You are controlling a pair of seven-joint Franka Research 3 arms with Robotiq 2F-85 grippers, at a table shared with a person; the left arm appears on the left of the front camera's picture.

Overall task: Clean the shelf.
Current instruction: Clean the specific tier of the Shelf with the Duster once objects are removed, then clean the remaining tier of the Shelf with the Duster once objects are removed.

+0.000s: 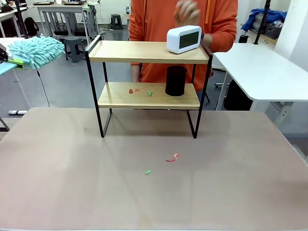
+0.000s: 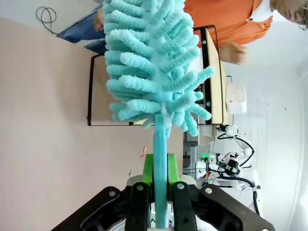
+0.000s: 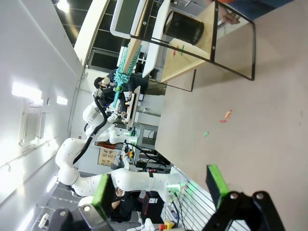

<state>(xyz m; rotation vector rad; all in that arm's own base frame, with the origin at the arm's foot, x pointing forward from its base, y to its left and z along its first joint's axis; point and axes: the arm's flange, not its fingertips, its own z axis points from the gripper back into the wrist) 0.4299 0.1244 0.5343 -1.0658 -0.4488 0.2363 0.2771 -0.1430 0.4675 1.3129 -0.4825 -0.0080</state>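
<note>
The shelf point(image 1: 144, 52) stands mid-table, two light wooden boards in a black frame. Its top board carries a white clock point(image 1: 184, 39). On the lower board are a black cup point(image 1: 175, 81), red scraps point(image 1: 131, 90) and a green scrap point(image 1: 149, 93). A turquoise fluffy duster point(image 1: 36, 49) hangs at the far left, level with the top board. My left gripper point(image 2: 160, 169) is shut on the duster's handle point(image 2: 160, 144), and the shelf point(image 2: 214, 72) lies beyond the duster head. Well back from the shelf point(image 3: 207, 33), my right gripper point(image 3: 161, 190) is open with nothing in it.
A red scrap point(image 1: 172, 158) and a green scrap point(image 1: 148, 172) lie on the brown table point(image 1: 72, 183) in front of the shelf. A person in an orange top point(image 1: 221, 24) stands behind it, one hand point(image 1: 187, 12) raised above the clock. A white table point(image 1: 269, 72) is at right.
</note>
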